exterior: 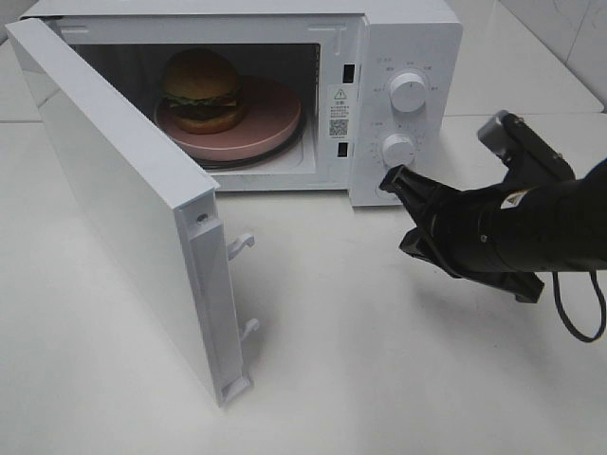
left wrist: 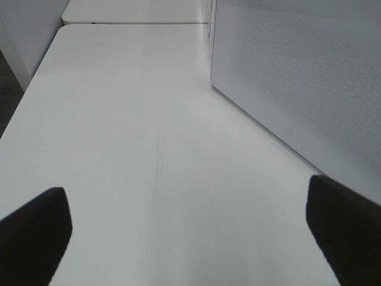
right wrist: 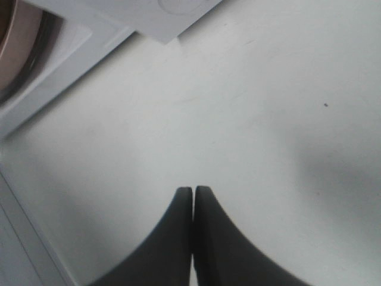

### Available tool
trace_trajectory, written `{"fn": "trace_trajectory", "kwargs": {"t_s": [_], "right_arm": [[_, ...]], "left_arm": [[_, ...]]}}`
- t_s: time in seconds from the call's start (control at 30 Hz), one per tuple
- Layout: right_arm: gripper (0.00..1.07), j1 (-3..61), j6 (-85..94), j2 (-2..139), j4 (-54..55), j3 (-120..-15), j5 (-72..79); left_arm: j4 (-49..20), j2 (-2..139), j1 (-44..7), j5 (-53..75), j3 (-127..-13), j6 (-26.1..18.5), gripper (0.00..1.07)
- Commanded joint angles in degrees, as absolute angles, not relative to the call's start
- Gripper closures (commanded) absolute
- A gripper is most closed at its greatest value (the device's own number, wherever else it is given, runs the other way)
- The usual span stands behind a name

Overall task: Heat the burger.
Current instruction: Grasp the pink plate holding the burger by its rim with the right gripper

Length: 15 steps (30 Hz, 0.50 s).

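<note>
The burger (exterior: 201,90), with a golden-brown bun, lettuce frill and dark patty, sits on a pink plate (exterior: 270,123) inside the open white microwave (exterior: 408,38). The burger rests on the plate's left part. My right gripper (exterior: 391,180) is shut and empty, with its tip just below the microwave's lower knob (exterior: 399,150). In the right wrist view its fingers (right wrist: 193,190) are pressed together above the table, with the plate's edge (right wrist: 15,42) at one corner. My left gripper (left wrist: 187,208) is open and empty over bare table; it does not show in the exterior high view.
The microwave door (exterior: 123,209) swings wide open toward the front left, with two latch hooks (exterior: 242,245) on its free edge. Its perforated panel (left wrist: 297,77) shows in the left wrist view. An upper knob (exterior: 409,92) sits above the lower one. The white table (exterior: 379,379) extends in front.
</note>
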<state>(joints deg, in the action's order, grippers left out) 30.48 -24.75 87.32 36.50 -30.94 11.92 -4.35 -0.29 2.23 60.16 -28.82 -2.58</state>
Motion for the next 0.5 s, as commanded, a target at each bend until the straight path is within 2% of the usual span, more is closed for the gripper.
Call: {"fn": "trace_trajectory", "kwargs": {"t_s": [0.03,0.27,0.5], "right_arm": [[1.07,30.2,-14.0,86.7,36.4,-35.5,2.3],[1.07,30.2,-6.7,86.7,33.4,-41.0,-6.7],[1.07,30.2,-6.7,86.7,18.0,-47.8,-18.2]], "left_arm": [[-4.2,-1.4,2.3,59.4,-28.6,-2.3,0.07],[-4.2,-1.4,2.3,59.4,-28.6,-2.3,0.07],[-4.2,-1.4,2.3,59.4,-28.6,-2.3,0.07]]}}
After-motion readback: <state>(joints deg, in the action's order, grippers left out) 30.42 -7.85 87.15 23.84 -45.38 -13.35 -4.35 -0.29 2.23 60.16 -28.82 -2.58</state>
